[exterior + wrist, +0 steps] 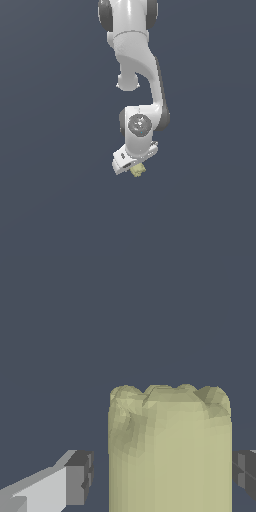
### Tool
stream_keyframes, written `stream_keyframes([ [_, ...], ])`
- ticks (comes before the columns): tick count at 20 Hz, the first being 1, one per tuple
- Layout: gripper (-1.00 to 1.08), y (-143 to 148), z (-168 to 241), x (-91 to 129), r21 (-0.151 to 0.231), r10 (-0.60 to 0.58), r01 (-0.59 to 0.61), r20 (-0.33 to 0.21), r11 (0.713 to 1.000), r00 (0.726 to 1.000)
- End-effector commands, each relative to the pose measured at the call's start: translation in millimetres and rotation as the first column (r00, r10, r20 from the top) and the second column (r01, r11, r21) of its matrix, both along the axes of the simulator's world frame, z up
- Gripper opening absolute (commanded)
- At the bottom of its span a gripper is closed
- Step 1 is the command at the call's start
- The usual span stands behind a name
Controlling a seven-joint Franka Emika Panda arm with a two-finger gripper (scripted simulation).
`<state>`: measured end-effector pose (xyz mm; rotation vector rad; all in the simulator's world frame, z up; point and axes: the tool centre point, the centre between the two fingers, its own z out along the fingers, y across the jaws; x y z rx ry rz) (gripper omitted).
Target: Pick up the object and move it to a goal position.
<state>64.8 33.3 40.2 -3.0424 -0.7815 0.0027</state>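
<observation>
The object is a pale yellow-beige lump with a bumpy end, and it fills much of the wrist view. It stands between the two fingers of my gripper. One dark fingertip pad is a short gap away from it, while the other pad is at or almost at its side. The jaws are open around it, not clamped. In the exterior view the object peeks out just under the white hand of the gripper, which hides most of it.
The white arm comes down from the top of the exterior view. A plain dark blue-grey ground surrounds the object on all sides. No goal marker shows.
</observation>
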Motion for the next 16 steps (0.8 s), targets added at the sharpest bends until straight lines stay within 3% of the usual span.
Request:
stream_keyframes([
  [1,-1.0,0.1,0.2,1.0,0.0,0.0,0.0,0.002,1.0,1.0],
  [16,-1.0,-3.3,3.8,-1.9,0.0,0.0,0.0,0.002,1.0,1.0],
])
